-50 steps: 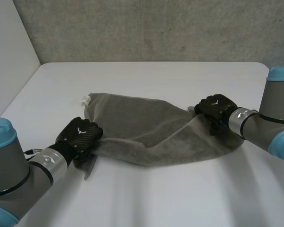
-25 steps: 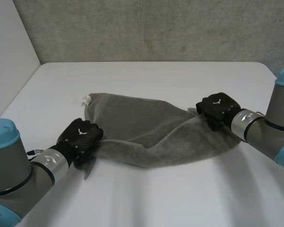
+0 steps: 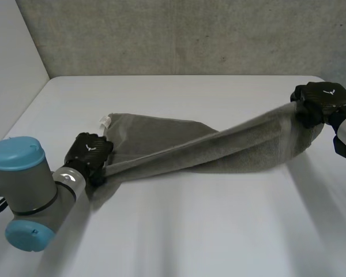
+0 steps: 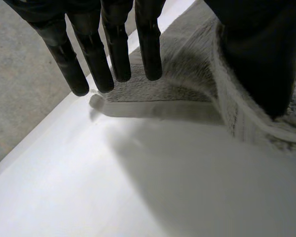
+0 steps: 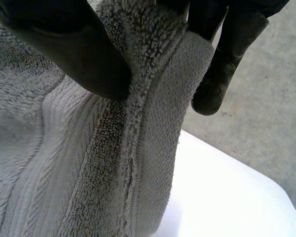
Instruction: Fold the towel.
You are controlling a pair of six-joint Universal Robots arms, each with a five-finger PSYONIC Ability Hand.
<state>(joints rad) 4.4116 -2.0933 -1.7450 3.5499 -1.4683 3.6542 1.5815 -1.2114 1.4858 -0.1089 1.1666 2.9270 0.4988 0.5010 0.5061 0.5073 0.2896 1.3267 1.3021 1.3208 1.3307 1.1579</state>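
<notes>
- White table [image 3: 179, 231] stands before a grey concrete wall [image 3: 190, 34]. Part of the grey terry towel [image 3: 161, 138] lies on it left of centre, and the rest is drawn up into a taut band slanting toward the table's far right corner.
- Right hand [image 3: 323, 101] carries that raised end, with thumb and fingers [image 5: 212, 94] pinching a doubled hem.
- Left hand [image 3: 89, 153] anchors the near-left end low by the table, its thumb clamping the edge and its fingers [image 4: 119, 54] straight.
- Judged step: stretching the towel out before any fold is made.
- The next move calls for lifting the left end level with the right, so the cloth hangs stretched between both hands.
</notes>
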